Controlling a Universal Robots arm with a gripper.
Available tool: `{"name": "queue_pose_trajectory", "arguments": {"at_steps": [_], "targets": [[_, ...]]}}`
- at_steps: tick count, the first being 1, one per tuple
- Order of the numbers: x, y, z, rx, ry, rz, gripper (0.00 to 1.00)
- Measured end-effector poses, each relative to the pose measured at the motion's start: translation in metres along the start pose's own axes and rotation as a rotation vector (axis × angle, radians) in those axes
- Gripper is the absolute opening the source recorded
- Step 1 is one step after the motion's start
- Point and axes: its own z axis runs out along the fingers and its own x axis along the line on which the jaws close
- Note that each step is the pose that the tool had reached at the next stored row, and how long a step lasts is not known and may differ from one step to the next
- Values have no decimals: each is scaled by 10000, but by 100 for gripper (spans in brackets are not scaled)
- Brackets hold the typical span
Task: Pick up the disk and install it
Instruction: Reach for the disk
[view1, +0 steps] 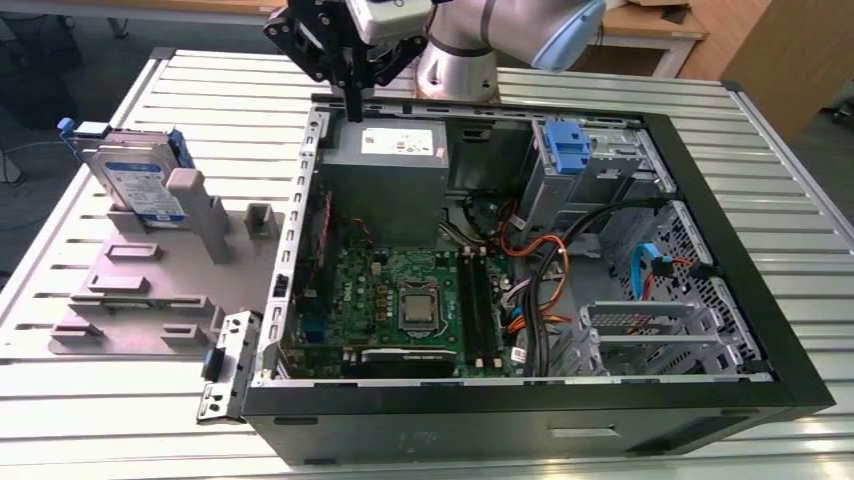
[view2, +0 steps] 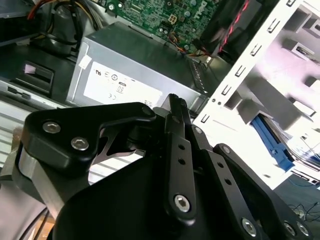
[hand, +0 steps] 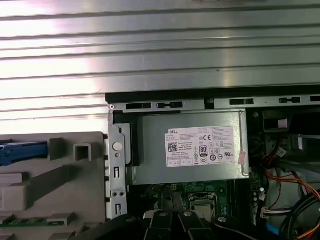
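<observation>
The disk (view1: 140, 185), a silver drive with a blue-and-white label and blue side rails, stands on edge in a grey fixture (view1: 134, 300) near the table's (view1: 200, 80) edge at the exterior view's left. Well apart from it, the gripper (view1: 355, 110) hangs over the power supply (view1: 387, 150) in the open computer case (view1: 747, 300), its jaws pressed together and empty.

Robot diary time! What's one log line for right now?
claw: shut, empty, over power supply | disk: standing in grey holder, outside computer case | installed: not yet
</observation>
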Motion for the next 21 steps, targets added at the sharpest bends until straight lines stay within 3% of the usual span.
{"name": "queue_pose_trajectory", "arguments": {"at_steps": [5,21], "targets": [[78,-5,3,0,0,1,11],[226,-16,13,1,0,1,11]]}}
